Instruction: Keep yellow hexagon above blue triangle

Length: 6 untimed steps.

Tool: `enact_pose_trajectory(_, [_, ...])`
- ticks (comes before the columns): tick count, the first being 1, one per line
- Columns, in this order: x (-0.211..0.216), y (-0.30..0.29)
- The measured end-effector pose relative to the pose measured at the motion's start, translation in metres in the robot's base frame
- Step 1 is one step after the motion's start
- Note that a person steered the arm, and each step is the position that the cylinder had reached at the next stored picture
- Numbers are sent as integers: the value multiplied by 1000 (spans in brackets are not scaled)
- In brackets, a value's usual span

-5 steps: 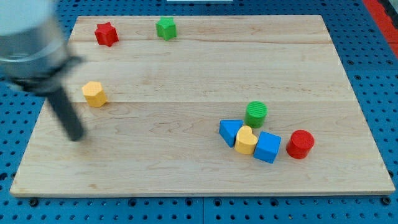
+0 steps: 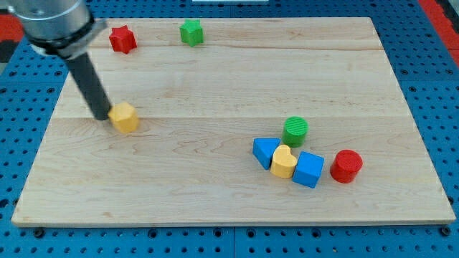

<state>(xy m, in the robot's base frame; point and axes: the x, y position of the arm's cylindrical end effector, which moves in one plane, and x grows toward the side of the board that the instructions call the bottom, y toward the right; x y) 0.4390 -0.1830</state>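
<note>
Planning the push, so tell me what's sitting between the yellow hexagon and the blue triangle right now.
Nothing: in the camera view only bare board lies between the yellow hexagon and the blue triangle. My tip touches the hexagon's left side.

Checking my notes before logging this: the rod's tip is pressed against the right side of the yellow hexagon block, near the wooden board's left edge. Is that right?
Not quite. In the camera view, my tip is against the left side of the yellow hexagon block, not its right. The rest holds: both sit near the wooden board's left edge.
</note>
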Motion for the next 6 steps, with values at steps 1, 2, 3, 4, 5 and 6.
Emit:
enact_pose_trajectory(1, [-3, 73])
enact_pose_trajectory(2, [-2, 77])
enact_pose_trajectory(3, [19, 55])
enact_pose_trajectory(4, [25, 102])
enact_pose_trajectory(5, [25, 167])
enact_pose_trajectory(6, [25, 217])
